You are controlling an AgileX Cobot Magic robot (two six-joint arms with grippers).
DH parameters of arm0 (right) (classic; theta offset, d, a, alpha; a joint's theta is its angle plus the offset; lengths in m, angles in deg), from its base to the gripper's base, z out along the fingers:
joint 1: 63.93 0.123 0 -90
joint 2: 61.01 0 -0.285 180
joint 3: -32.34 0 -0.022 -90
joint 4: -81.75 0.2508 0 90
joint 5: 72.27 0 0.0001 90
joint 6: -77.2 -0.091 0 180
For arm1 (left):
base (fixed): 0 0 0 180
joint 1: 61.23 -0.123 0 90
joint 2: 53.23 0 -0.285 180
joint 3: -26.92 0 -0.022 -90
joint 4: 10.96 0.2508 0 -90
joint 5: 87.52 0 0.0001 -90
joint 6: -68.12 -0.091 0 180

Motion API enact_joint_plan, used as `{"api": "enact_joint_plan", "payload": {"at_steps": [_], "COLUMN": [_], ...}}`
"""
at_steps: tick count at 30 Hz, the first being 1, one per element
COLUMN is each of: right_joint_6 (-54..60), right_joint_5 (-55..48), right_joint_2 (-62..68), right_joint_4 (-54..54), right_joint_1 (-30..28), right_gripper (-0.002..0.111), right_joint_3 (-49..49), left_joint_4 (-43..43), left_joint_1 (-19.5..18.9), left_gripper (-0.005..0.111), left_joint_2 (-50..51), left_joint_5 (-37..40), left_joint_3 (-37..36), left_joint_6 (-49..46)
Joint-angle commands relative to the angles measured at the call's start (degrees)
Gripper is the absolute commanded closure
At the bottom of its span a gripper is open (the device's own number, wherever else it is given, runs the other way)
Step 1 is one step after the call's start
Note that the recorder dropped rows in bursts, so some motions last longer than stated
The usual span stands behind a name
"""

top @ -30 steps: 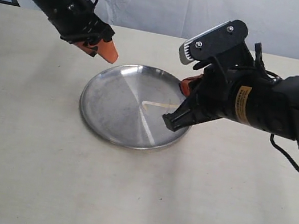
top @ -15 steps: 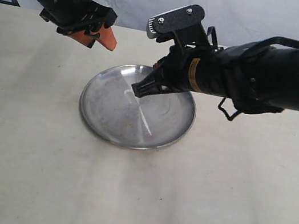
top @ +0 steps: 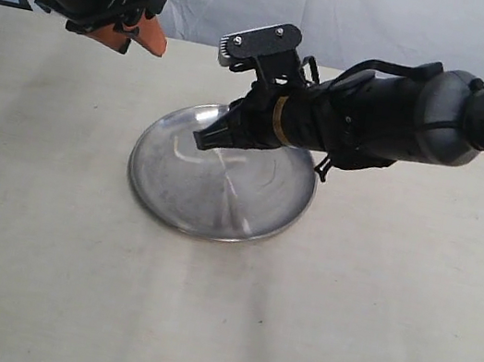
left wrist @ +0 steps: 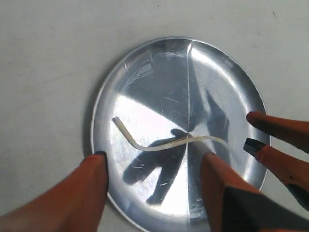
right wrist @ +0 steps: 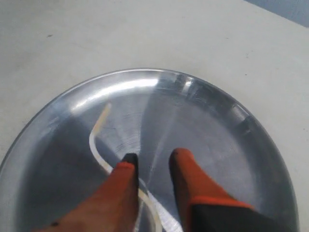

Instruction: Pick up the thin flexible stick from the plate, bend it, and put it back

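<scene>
The thin flexible stick [left wrist: 154, 147] lies flat in the plate [left wrist: 145, 67], near its middle, in a shallow curve with one end hooked. It looks nearly weightless and limp enough to sag from any single hold, and it may snap if creased sharply. Lying flush on slick metal, it offers little for a finger to get under, so a pinch close to one end, with the other claw taking the opposite end for the bend, seems the sounder hold. The right gripper [right wrist: 152, 162] hangs low over the plate, its fingers a narrow gap apart with nothing clamped between them. The strand runs beside and beneath one fingertip, and whether they touch cannot be told. The left gripper [left wrist: 153, 155] hovers high and off to the side, spread wide and empty. In the exterior view the right arm leaves much of the stick in sight, and the right wrist view cuts off its near end.
</scene>
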Motion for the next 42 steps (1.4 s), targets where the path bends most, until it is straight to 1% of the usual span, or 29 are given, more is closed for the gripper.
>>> {"api": "enact_joint_plan", "payload": {"at_steps": [1,5,9,10,11,12,13,14,17,18,20,24,28,32,33,34,35,36,37,38,39,41,42], "right_joint_6": [-0.14,-0.14,-0.14,-0.14,-0.14,0.34,0.99,1.62,3.16,3.39,4.56,8.73,9.35,9.35,9.24,9.24,9.24,9.24,10.28,11.72,13.40,13.71,13.71], "right_joint_5": [-2.88,-4.57,-6.66,-7.57,-8.19,-8.65,-8.94,-9.03,-9.03,-9.21,-9.70,-9.70,-9.70,-9.63,-9.63,-9.63,-9.63,-9.63,-9.49,-9.10,-9.34,-10.29,-10.29], "right_joint_2": [0.09,-0.14,-3.48,-4.75,-6.19,-7.73,-9.19,-10.72,-14.96,-16.17,-19.10,-24.75,-30.53,-36.37,-38.79,-40.01,-42.10,-43.23,-45.13,-46.21,-48.40,-51.07,-52.22], "right_joint_4": [1.94,2.43,3.26,3.85,4.81,5.65,6.54,6.81,6.91,7.19,8.91,15.23,20.09,21.25,21.34,21.71,24.71,26.31,27.18,27.32,27.32,27.43,27.86], "right_joint_1": [0.04,0.04,0.04,0.04,0.04,0.04,0.04,0.04,0.04,0.04,0.04,0.04,0.04,0.04,0.04,0.04,0.04,0.04,0.16,0.29,0.99,1.96,1.95], "right_gripper": [0.064,0.064,0.065,0.069,0.076,0.084,0.096,0.109,0.108,0.108,0.108,0.108,0.108,0.108,0.108,0.108,0.108,0.108,0.108,0.108,0.109,0.109,0.109], "right_joint_3": [0.41,0.41,0.41,0.41,0.41,0.27,0.00,-0.54,-3.25,-4.23,-7.10,-13.21,-20.21,-25.56,-27.28,-27.94,-28.71,-29.02,-29.56,-30.08,-31.14,-33.12,-33.79], "left_joint_4": [0.13,0.97,1.11,0.42,-0.05,-0.45,-0.85,-1.23,-2.01,-2.58,-3.51,-5.31,-12.12,-17.62,-18.67,-18.89,-19.14,-19.14,-19.14,-19.14,-19.14,-18.46,-18.46], "left_joint_1": [-0.20,-0.20,-0.59,-0.70,-0.82,-1.06,-1.19,-1.31,-1.31,-1.31,-1.31,-1.31,-1.06,1.30,2.93,3.56,4.93,5.26,5.72,5.72,5.72,5.72,5.72], "left_gripper": [0.052,0.052,0.052,0.053,0.056,0.061,0.067,0.076,0.103,0.106,0.106,0.107,0.107,0.107,0.107,0.107,0.107,0.107,0.107,0.107,0.107,0.107,0.107], "left_joint_2": [-0.59,-0.59,-0.59,-0.59,-0.59,-0.59,-0.70,-0.73,-1.99,-2.82,-4.92,-12.22,-22.49,-32.05,-36.82,-39.23,-44.02,-45.95,-51.05,-53.10,-58.04,-63.23,-64.73], "left_joint_5": [-0.13,-0.83,-2.05,-2.15,-2.40,-2.54,-2.54,-2.18,-1.84,-1.84,-3.03,-9.89,-14.33,-16.14,-16.14,-16.27,-17.23,-18.12,-21.48,-23.18,-27.60,-31.18,-30.88], "left_joint_3": [0.27,0.27,0.27,0.27,0.27,0.27,0.27,0.27,-0.72,-1.53,-3.91,-11.19,-19.19,-25.38,-27.96,-29.04,-32.00,-33.53,-36.73,-37.99,-41.05,-44.50,-46.04], "left_joint_6": [0.30,0.18,0.18,0.05,0.05,-0.14,-0.42,-0.89,-3.15,-4.51,-7.14,-10.73,-17.13,-24.74,-27.68,-28.66,-29.68,-29.68,-29.68,-29.45,-29.34,-29.34,-29.22]}}
